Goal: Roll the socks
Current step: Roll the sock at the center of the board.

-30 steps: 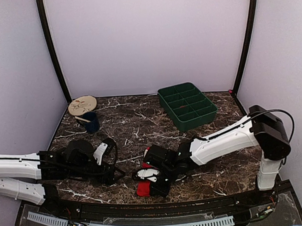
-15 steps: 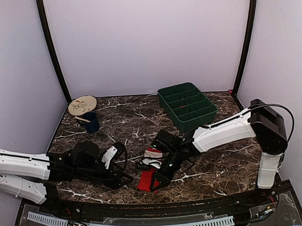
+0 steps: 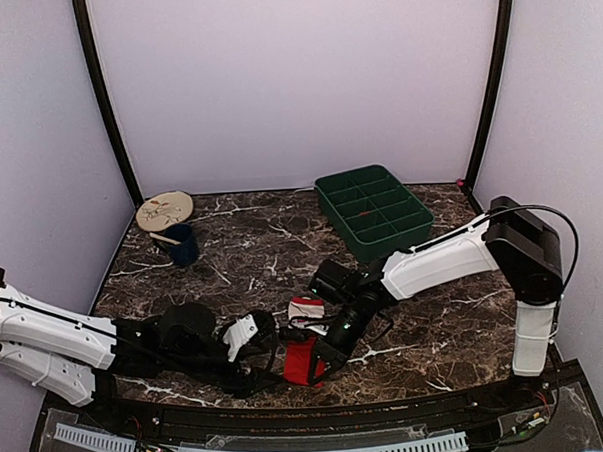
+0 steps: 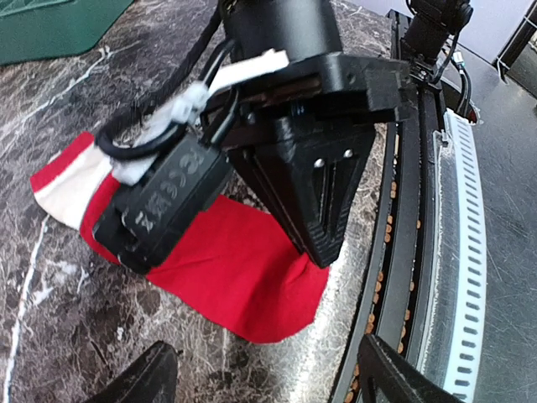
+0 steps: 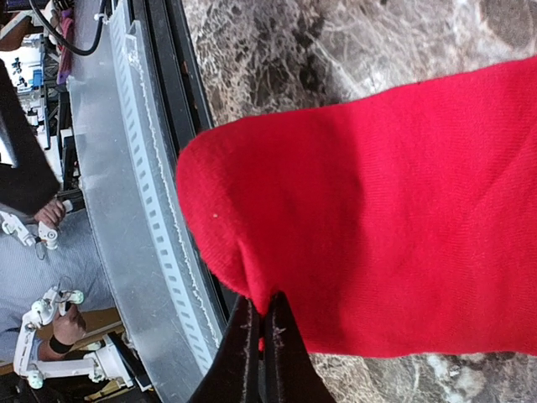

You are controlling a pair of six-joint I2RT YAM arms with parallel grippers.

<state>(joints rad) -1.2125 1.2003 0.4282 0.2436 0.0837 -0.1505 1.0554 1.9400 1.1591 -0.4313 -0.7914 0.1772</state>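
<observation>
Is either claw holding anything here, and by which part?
The right claw pinches the red sock at its edge near the rounded toe end. The left claw is open, holding nothing.

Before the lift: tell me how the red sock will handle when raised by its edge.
Probably floppy: the sock lies flat and thin, so it should droop from the right gripper, shut on just its edge. Likely light, being soft knit. Lying flat, it should not roll.
</observation>
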